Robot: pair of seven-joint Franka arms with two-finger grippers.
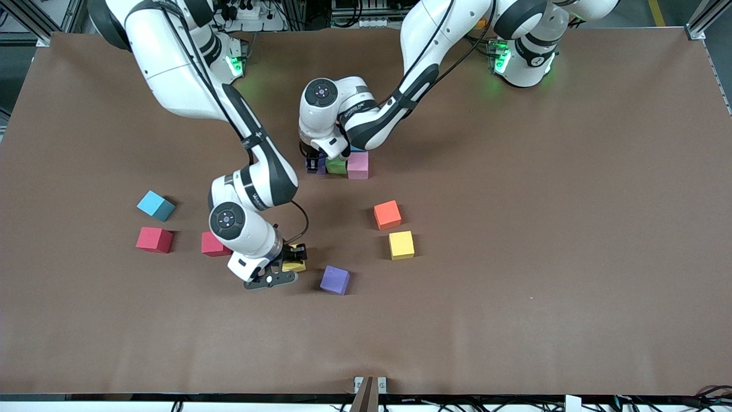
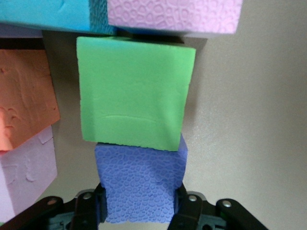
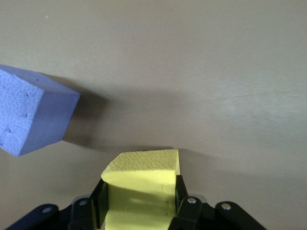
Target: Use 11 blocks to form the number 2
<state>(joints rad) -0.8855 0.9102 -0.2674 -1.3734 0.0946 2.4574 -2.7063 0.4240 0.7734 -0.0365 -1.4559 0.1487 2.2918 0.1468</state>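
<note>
A cluster of blocks lies mid-table: a pink block (image 1: 358, 165), a green block (image 1: 336, 166) and a purple block (image 1: 318, 166) in a row. My left gripper (image 1: 313, 164) is shut on that purple block (image 2: 140, 184), which touches the green block (image 2: 134, 93). Blue (image 2: 45, 12), pink (image 2: 172, 14) and orange (image 2: 24, 96) blocks lie around them. Nearer the front camera, my right gripper (image 1: 290, 265) is shut on a yellow block (image 3: 141, 187), low at the table. A loose purple block (image 3: 33, 112) lies beside it.
Loose blocks lie on the brown table (image 1: 514, 286): a blue one (image 1: 155, 205) and two red ones (image 1: 154, 239) (image 1: 213, 244) toward the right arm's end, the purple one (image 1: 334, 280), and an orange (image 1: 387, 214) and a yellow one (image 1: 401, 245) mid-table.
</note>
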